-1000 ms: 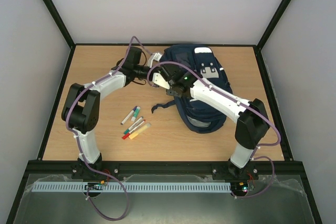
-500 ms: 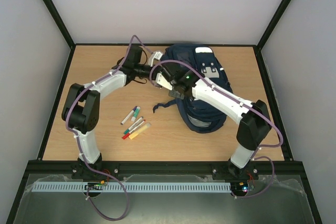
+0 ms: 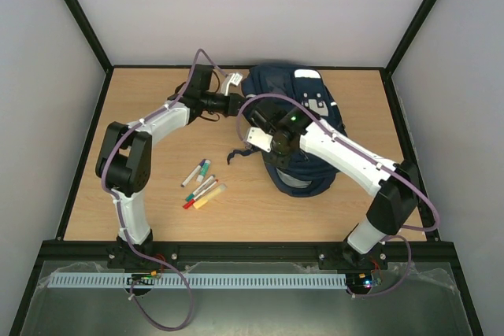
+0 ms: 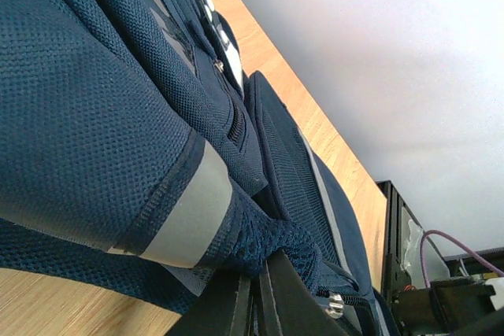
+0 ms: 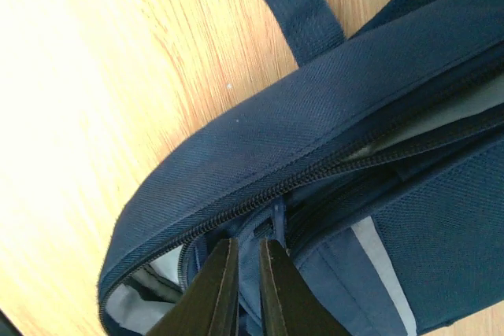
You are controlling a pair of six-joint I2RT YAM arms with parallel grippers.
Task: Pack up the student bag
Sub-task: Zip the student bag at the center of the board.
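Left hand (image 4: pixel 256 273): fingers pressed together, pinching a fold of coarse navy mesh at the edge of the student bag (image 3: pixel 277 84). A flat grey reflective stripe (image 4: pixel 193 214) is sewn just beside the grip.

Right hand (image 5: pixel 250 253): dark fingers nearly together, holding nothing, over the bag's opening by the zip line. The zip (image 5: pixel 315 171) curves under a twill-woven band, with pale lining showing in the gap.

The bag lies on the far right half of the counter (image 3: pixel 260 210). It is soft and rounded, and a loose strap (image 3: pixel 240 155) trails to its left.

A cluster of markers (image 3: pixel 203 182) lies on the near left, apart from the bag.

The counter is light wood grain. Plain pale walls, black frame posts.
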